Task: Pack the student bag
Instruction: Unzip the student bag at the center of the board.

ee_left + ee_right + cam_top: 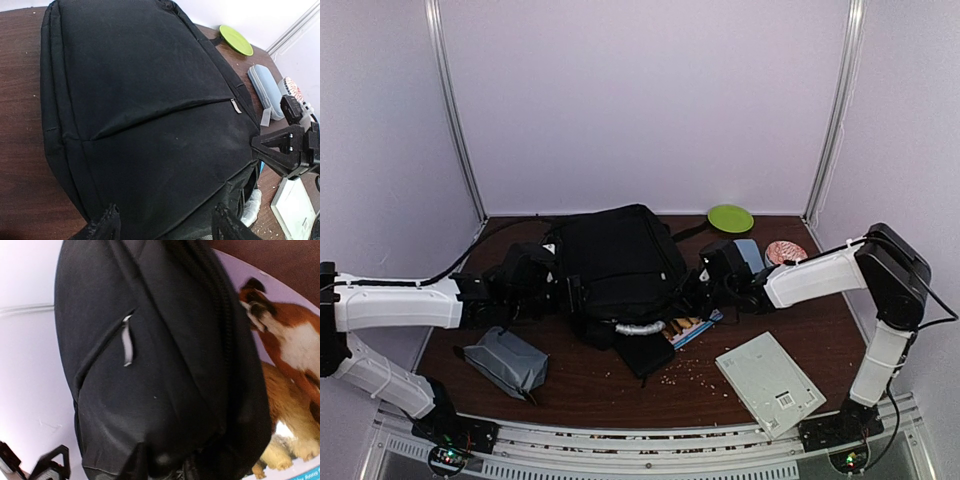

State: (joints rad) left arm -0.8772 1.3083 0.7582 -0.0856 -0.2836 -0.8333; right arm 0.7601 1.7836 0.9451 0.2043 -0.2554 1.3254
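The student bag (620,262) is a big black soft backpack lying flat in the middle of the table, zip pull (235,106) on its front pocket. My left gripper (552,285) is at its left side, open, and its two fingers (102,226) stand wide apart with the bag's edge (165,200) between them. My right gripper (705,285) is at the bag's right side, shut on a fold of the black fabric (162,467). A grey-white handle (640,328) shows at the bag's near end.
A grey zip pouch (505,358) lies front left. A flat black case (645,352) and a picture book with dogs (290,390) lie partly under the bag. A white booklet (770,380) is front right. A green plate (730,217), pale blue case (265,90) and a reddish round item (785,252) sit back right.
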